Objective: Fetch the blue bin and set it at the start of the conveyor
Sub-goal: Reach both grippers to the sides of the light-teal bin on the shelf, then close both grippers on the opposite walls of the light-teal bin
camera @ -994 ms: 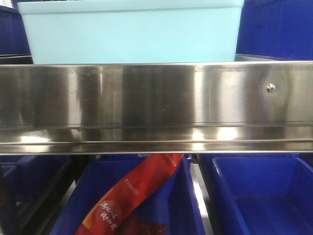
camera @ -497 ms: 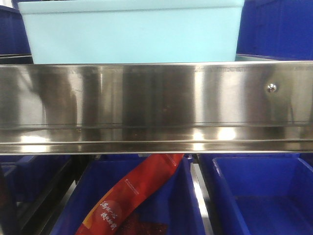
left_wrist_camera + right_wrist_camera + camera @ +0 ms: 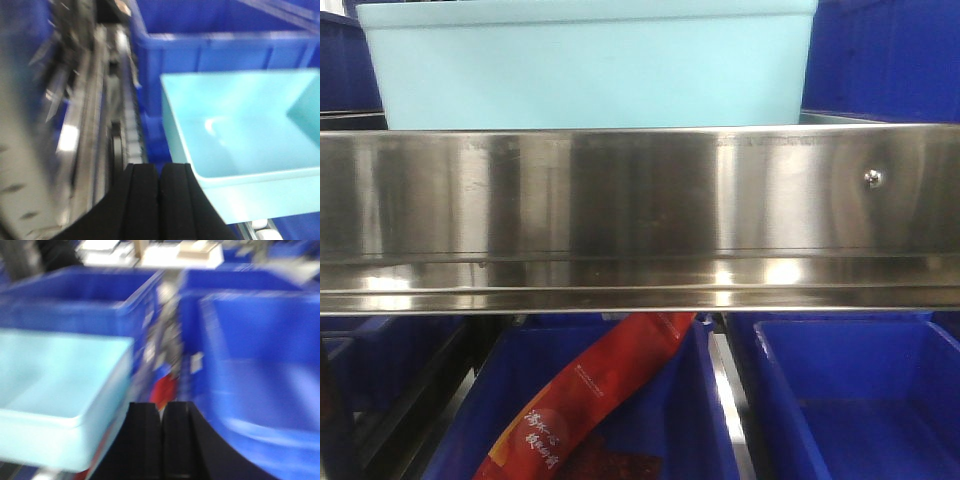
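Sitting on the steel rack (image 3: 640, 200): blue bin (image 3: 590, 65), untouched, count one. Left pincer (image 3: 160, 185) and right pincer (image 3: 161, 425) are both pressed shut and hold nothing. They flank the bin's end walls, likely staging a two-sided lift. Dark blue crates (image 3: 860, 400): several below the rack, more behind. Red packet (image 3: 590, 400): one. Conveyor start not in view.

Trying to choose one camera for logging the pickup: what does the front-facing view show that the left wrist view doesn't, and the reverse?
Only the front-facing view shows the broad stainless-steel rail across the frame and, below it, a red packet lying in a dark blue crate. Only the left wrist view shows the left tool, its fingers closed together, the empty inside of the blue bin, and a blurred metal track beside it. Both show that bin with other dark blue crates behind it.
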{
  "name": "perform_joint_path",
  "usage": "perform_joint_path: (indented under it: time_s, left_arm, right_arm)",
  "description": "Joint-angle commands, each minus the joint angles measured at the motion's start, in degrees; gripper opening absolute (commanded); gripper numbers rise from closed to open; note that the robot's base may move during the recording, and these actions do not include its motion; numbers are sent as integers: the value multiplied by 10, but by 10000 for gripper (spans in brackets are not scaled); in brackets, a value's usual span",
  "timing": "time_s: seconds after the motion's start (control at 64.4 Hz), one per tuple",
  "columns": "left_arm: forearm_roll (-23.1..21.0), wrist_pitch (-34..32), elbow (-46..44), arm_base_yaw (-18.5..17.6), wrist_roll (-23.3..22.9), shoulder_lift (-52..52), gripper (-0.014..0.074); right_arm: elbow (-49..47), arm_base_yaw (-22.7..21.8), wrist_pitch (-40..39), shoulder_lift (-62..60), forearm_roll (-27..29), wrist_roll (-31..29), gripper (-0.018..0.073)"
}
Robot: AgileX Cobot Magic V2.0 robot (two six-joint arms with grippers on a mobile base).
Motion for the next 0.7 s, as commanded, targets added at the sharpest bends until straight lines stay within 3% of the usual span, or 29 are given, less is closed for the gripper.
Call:
perform_joint_path:
  time_s: [0.0, 0.078, 0.14, 0.264, 0.311, 0.357, 0.513, 0.684]
  left_arm:
    - [8, -2, -34, -20, 5, 46, -111]
    - [13, 6, -71, -31, -8, 97, -111]
    - [38, 17, -102, -36, -46, 133, -111]
    - [163, 60, -171, -56, -168, 202, -111]
    - [209, 83, -198, -68, -210, 230, -111]
    - [228, 95, -216, -75, -234, 252, -111]
    - [238, 115, -262, -82, -286, 304, -111]
    - [235, 142, -298, -82, -304, 348, -111]
  right_arm:
    - [-23, 35, -29, 55, 2, -2, -166]
    - [-50, 55, -33, 112, 2, 1, -165]
    - [-75, 60, -33, 154, 2, 15, -148]
    - [-141, 61, -12, 235, -22, 92, -140]
    - [-168, 62, 2, 270, -54, 137, -140]
    - [-197, 68, 19, 295, -94, 173, -140]
    - [-304, 95, 128, 381, -202, 290, -140]
    - [-399, 106, 204, 461, -195, 295, -140]
